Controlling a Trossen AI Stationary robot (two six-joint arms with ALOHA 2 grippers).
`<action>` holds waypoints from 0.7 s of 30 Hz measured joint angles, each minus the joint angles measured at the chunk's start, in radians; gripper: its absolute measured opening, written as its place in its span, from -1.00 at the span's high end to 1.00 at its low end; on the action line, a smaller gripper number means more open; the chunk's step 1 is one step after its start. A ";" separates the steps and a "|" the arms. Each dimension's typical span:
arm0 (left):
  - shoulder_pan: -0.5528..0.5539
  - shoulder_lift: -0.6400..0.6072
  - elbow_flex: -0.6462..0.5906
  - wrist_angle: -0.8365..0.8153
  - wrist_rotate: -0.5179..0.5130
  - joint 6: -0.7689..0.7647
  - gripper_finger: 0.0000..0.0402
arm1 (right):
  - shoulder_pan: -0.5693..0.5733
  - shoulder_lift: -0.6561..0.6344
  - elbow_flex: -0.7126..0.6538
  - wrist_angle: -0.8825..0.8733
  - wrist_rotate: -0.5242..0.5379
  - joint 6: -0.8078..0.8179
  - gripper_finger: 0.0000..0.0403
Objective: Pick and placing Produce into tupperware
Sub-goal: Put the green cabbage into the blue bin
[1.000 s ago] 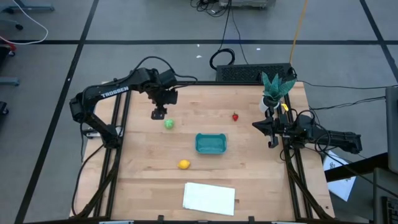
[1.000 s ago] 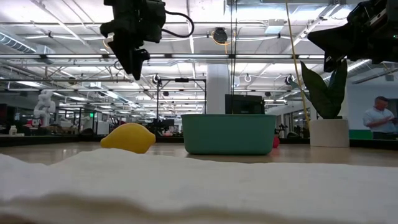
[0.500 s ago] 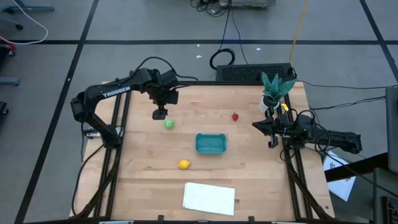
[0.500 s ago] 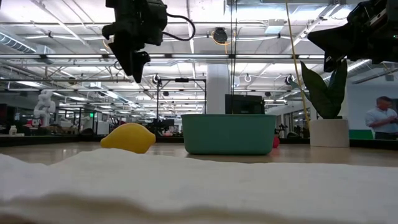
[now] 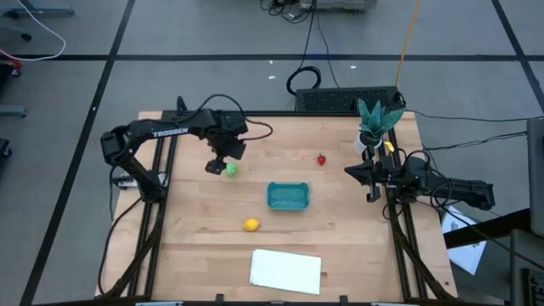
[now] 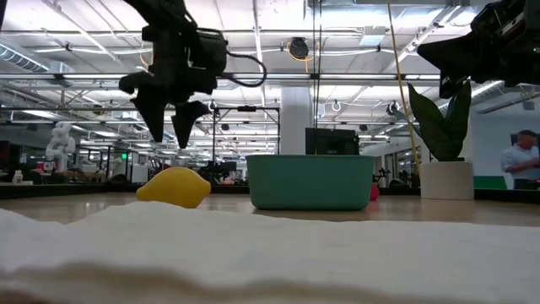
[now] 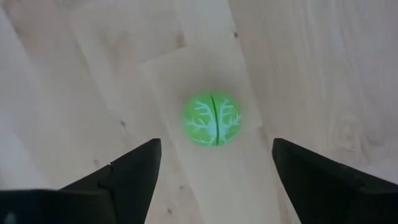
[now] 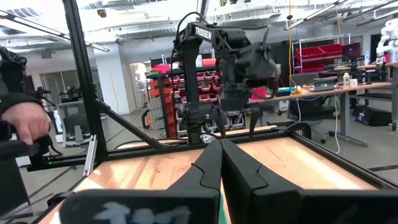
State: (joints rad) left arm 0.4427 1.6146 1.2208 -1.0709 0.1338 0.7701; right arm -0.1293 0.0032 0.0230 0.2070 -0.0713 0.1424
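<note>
A light-green ball [image 7: 212, 119] lies on the wooden table [image 5: 340, 246], left of centre. My left gripper [image 6: 170, 139] hangs above it, pointing down and open. One finger stands on each side of the ball, above it and clear of it. The red strawberry piece [image 5: 321, 159] lies further right, and the yellow lemon piece [image 5: 251, 224] lies nearer the front edge. The teal tupperware [image 5: 288, 195] stands upright at the table's middle, nothing showing in it. My right gripper [image 8: 221, 144] waits shut at the right edge, pointing level across the table.
A white sheet [image 5: 286, 270] lies flat near the front edge. A teal-leaved potted plant [image 5: 374, 123] stands at the far right corner. A person [image 6: 519, 156] stands in the room behind, and a person's hand [image 8: 25, 121] shows beyond the table.
My left gripper has come down toward the green ball and shifted slightly toward the table's near edge. It has rolled about its own axis, so its two fingers now show side by side in the low view. The produce and the tupperware have stayed in place.
</note>
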 joint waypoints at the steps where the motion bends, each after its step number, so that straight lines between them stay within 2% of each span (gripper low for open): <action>1: 0.000 0.000 -0.015 0.015 0.002 0.006 -0.58 | 0.000 0.000 0.000 0.000 0.000 0.000 1.00; 8: -0.001 0.000 -0.080 0.104 0.056 0.037 -0.60 | 0.000 0.000 0.000 0.001 0.000 -0.001 1.00; 21: -0.001 0.000 -0.192 0.241 0.076 0.032 -0.60 | 0.000 0.000 0.000 0.001 0.000 -0.005 1.00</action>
State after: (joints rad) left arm 0.4416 1.6146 1.0286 -0.8301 0.2096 0.8022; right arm -0.1295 0.0032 0.0227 0.2077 -0.0713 0.1371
